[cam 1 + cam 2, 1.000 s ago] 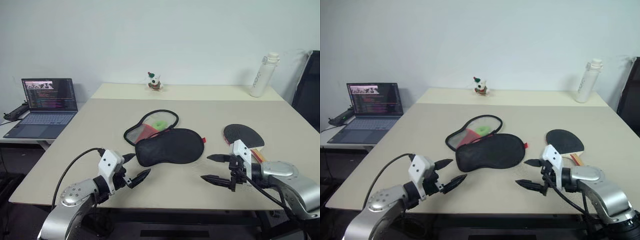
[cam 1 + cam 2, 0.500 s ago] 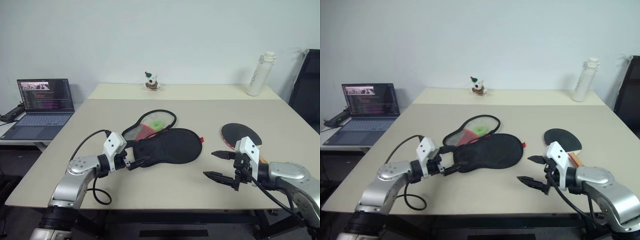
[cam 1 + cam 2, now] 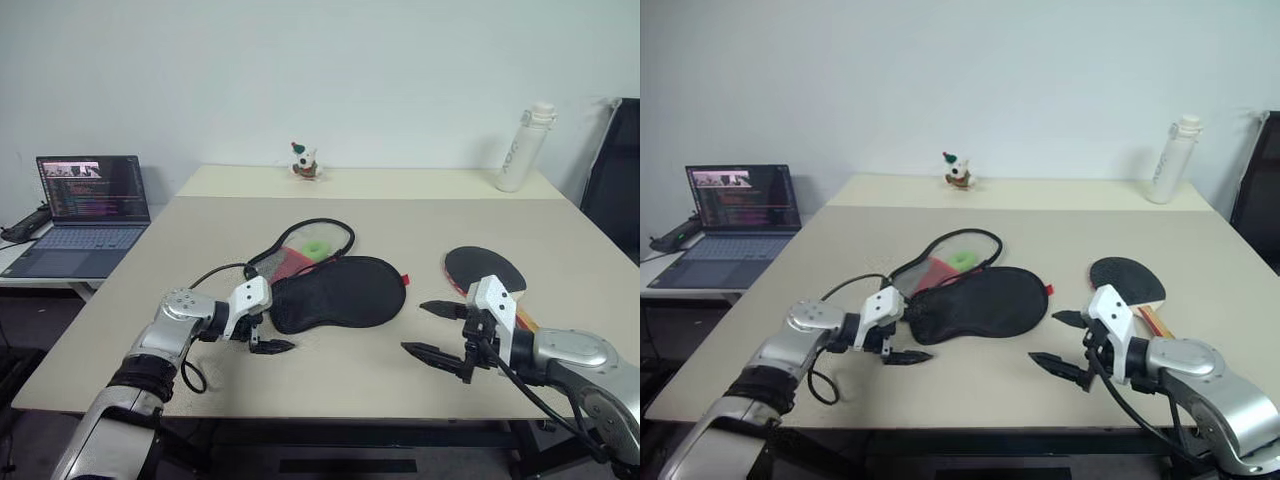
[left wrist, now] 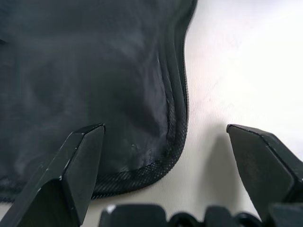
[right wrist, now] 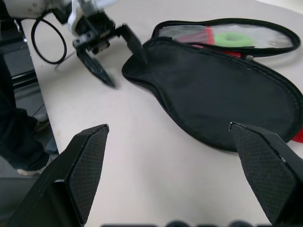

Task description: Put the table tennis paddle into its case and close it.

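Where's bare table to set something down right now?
Free: the wide strip of table between the case and the toy figure, and the near edge between the two tools. Crowded: around the left tool at the case, and beside the paddle.

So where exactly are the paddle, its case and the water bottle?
table tennis paddle point(image 3: 484, 269): left eye view, on its round black rubber face.
case point(image 3: 340, 292): left eye view, middle of the black fabric flap.
water bottle point(image 3: 1167, 160): right eye view, on its white body.

Soft black fabric paddle case point(image 3: 340, 292), red tab, mesh flap over red and green; round black-faced paddle point(image 3: 484, 269); beige table point(image 3: 340, 375).
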You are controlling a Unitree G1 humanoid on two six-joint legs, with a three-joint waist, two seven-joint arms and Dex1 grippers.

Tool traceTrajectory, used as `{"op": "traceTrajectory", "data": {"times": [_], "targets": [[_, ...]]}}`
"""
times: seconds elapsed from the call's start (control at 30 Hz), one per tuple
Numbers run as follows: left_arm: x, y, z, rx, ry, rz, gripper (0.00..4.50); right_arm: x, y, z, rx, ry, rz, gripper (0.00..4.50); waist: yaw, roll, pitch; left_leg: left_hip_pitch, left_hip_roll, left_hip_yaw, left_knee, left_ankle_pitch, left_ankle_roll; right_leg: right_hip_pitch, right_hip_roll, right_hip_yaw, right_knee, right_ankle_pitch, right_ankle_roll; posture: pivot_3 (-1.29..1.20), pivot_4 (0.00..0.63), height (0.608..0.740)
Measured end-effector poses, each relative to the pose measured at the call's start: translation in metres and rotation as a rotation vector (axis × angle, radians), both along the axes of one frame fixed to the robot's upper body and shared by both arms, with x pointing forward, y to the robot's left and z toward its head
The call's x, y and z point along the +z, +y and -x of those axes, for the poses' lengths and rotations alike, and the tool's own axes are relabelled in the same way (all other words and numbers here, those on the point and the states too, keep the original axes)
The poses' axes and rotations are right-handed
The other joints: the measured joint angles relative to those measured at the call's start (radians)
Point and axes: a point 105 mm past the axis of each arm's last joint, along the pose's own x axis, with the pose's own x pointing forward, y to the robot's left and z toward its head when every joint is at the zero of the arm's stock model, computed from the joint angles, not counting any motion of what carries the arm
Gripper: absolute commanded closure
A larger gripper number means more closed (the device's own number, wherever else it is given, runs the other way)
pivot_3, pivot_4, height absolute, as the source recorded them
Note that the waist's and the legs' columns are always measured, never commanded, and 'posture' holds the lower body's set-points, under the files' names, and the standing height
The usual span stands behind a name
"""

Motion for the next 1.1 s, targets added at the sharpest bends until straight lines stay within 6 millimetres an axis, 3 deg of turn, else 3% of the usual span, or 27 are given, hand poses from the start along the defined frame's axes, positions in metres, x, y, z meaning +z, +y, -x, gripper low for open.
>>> {"op": "traceTrajectory", "data": {"times": [0.1,0.2,0.57,0.7,0.9,1.1], "targets": [[-0.001,0.0,0.0,-0.023,-0.003,-0.009,0.0,0.0,0.0,0.0,-0.003,-0.005,-0.006,0.02,0.0,0.0,0.0,0.0,0.0,0.0,0.0,0.0,0.0,0.0,0.0,0.0,0.001,0.0,0.0,0.0,0.15,0.74],[-0.001,0.0,0.001,-0.044,-0.003,-0.018,0.6,0.001,0.001,-0.001,-0.005,-0.011,-0.01,0.0,-0.002,0.0,0.0,0.001,0.0,0.0,0.0,0.0,0.0,0.0,0.0,0.0,0.001,0.0,0.0,0.0,0.15,0.74],[-0.007,-0.007,0.02,-0.026,0.142,0.111,4.46,0.001,-0.007,-0.008,-0.054,-0.026,-0.017,0.0,-0.004,0.0,0.0,0.001,0.0,0.0,0.001,0.0,0.0,0.0,0.0,0.001,0.002,0.0,0.0,0.0,0.15,0.74],[-0.007,-0.028,0.029,0.012,0.209,0.237,4.49,0.004,-0.019,-0.012,-0.098,-0.035,-0.017,0.0,-0.001,0.0,0.0,0.0,0.001,-0.001,0.001,0.0,0.0,0.001,-0.001,0.001,0.002,0.0,0.0,0.0,0.15,0.74],[0.02,-0.096,0.03,0.058,0.206,0.455,4.49,0.008,-0.048,-0.017,-0.182,-0.048,0.019,0.0,0.007,0.0,0.0,0.0,0.001,-0.003,0.008,0.0,0.0,0.005,-0.001,0.0,0.001,0.002,0.004,0.0,0.15,0.74],[0.022,-0.16,0.016,0.139,0.238,0.537,4.49,0.007,-0.061,-0.015,-0.195,-0.034,0.051,0.0,0.006,0.0,0.0,0.0,-0.002,-0.002,0.014,0.0,0.0,0.007,-0.001,0.0,0.001,0.004,0.007,0.0,0.15,0.74]]}}
